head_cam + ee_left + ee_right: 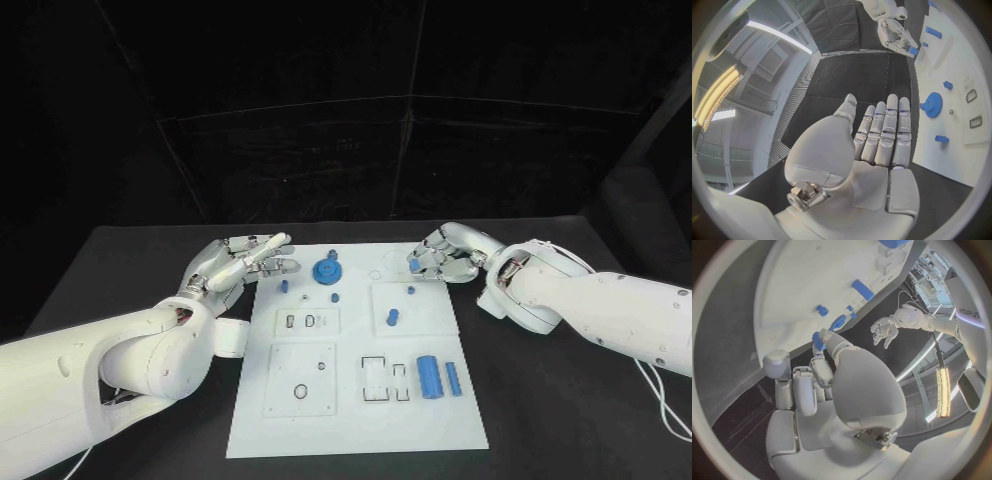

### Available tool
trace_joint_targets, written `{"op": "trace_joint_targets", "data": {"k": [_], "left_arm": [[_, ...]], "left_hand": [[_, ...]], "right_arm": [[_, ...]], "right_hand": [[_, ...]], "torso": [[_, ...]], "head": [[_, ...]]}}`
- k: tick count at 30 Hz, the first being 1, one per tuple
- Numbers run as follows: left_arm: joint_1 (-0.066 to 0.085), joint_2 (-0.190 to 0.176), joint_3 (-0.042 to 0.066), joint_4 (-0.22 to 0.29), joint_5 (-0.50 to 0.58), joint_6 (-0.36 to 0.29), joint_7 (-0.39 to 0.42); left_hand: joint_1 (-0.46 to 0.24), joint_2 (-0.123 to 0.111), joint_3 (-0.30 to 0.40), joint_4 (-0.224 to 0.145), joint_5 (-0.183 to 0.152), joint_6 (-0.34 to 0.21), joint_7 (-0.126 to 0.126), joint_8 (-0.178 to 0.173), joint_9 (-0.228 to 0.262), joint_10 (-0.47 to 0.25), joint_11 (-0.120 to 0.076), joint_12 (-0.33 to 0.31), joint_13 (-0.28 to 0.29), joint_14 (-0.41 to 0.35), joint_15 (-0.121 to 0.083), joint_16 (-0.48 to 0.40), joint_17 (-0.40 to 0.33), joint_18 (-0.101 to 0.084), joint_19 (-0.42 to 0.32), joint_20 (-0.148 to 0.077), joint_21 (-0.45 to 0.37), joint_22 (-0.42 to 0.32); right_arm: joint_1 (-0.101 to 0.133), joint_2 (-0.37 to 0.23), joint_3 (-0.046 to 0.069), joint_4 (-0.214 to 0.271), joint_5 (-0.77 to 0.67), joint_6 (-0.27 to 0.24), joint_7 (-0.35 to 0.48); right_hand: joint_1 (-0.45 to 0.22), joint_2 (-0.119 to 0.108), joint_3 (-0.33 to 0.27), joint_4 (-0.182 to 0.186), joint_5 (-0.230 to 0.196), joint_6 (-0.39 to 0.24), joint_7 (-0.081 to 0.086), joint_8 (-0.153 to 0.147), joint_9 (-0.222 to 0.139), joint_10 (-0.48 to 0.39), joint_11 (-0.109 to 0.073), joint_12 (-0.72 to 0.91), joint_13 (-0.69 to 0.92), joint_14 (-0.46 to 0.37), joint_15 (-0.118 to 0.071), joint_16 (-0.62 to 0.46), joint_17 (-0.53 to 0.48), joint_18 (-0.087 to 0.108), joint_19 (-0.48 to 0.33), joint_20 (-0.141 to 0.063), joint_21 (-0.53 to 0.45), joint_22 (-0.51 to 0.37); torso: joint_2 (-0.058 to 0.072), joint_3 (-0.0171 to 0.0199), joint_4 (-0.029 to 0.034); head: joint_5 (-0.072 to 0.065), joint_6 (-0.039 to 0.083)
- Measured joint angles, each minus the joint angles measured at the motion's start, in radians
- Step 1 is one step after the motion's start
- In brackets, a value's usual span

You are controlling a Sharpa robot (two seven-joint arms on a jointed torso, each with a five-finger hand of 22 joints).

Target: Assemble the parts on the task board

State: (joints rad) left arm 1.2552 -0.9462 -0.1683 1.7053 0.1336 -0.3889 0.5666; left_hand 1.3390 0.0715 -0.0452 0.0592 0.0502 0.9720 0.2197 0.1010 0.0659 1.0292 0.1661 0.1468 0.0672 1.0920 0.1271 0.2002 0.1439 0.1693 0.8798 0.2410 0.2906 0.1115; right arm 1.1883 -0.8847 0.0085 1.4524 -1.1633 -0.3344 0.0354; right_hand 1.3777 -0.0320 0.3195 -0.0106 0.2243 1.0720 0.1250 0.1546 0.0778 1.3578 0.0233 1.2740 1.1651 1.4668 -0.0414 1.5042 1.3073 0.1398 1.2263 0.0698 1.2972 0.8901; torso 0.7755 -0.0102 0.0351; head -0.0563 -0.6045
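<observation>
Black worktop carries the white task board. Left hand hovers empty beside the blue gear, fingers spread. Right hand pinches a blue part over the board's far edge.

Blue parts are lying scattered across the white task board at the table's middle.
A blue gear is sitting flat toward the board's 11 o'clock corner, with small blue pegs resting just below it. A short blue pin is lying right of centre. A thick blue cylinder and a slimmer blue bar are lying side by side, lengthwise, toward 4 o'clock. Another small blue piece is sitting near 1 o'clock, among the right hand's fingers.
</observation>
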Motion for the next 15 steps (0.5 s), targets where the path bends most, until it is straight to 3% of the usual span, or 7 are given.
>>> {"op": "trace_joint_targets", "data": {"k": [6,15], "left_arm": [[0.0,0.001,0.0,-0.004,0.0,0.0,-0.001],[0.0,0.0,0.0,-0.018,0.0,0.0,-0.001]], "left_hand": [[0.0,0.0,0.0,0.0,0.0,0.0,0.0,0.0,0.0,0.0,0.0,0.0,0.0,0.0,0.0,0.0,0.001,0.0,0.0,0.0,0.0,0.0],[0.0,0.0,0.0,0.0,0.0,0.0,0.0,0.0,0.0,0.0,0.0,0.0,0.0,0.0,0.0,0.0,0.001,0.0,0.0,0.0,0.0,0.0]], "right_arm": [[0.005,0.062,0.001,0.049,-0.02,-0.007,-0.111],[0.007,0.17,0.0,0.059,-0.057,-0.005,-0.252]], "right_hand": [[-0.007,0.007,0.017,-0.017,-0.021,0.0,0.0,0.0,-0.001,0.0,0.0,-0.013,-0.011,0.0,0.0,0.0,0.0,0.0,-0.002,-0.002,0.0,-0.004],[-0.018,0.006,0.022,-0.022,-0.021,-0.002,-0.002,-0.001,-0.009,0.0,0.0,-0.013,-0.011,0.0,0.0,0.0,0.0,0.0,-0.002,-0.002,0.0,-0.004]], "torso": [[-0.006,-0.0017,-0.0007],[-0.014,-0.004,0.0011]], "head": [[0.012,-0.006],[0.039,-0.022]]}}
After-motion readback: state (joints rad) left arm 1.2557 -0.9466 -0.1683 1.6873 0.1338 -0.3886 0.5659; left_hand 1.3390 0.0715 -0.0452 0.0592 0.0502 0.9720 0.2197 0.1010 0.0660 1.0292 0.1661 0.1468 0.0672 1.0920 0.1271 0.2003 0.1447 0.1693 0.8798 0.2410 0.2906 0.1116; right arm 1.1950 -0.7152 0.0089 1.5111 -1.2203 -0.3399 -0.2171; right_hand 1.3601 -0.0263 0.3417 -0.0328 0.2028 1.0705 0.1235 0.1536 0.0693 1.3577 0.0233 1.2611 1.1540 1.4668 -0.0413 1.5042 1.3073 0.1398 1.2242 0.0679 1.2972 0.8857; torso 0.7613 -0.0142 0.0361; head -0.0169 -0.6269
